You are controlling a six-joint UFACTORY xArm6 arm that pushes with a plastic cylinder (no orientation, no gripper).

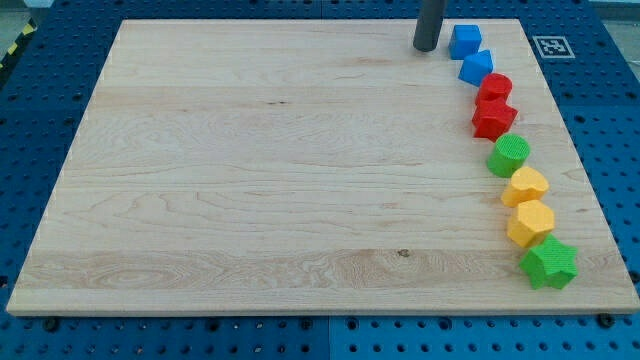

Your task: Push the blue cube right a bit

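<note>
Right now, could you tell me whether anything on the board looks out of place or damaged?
Nothing stands out. Eight blocks curve down the wooden board's right side, undamaged, and my tip sits just left of the blue cube.

I see the blue cube [465,41] lying flat near the board's top edge toward the view's right, at the head of a curved row of blocks, my tip [425,47] just beside its left face

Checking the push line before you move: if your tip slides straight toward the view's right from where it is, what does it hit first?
Most likely the blue cube, just right of my tip.
</note>
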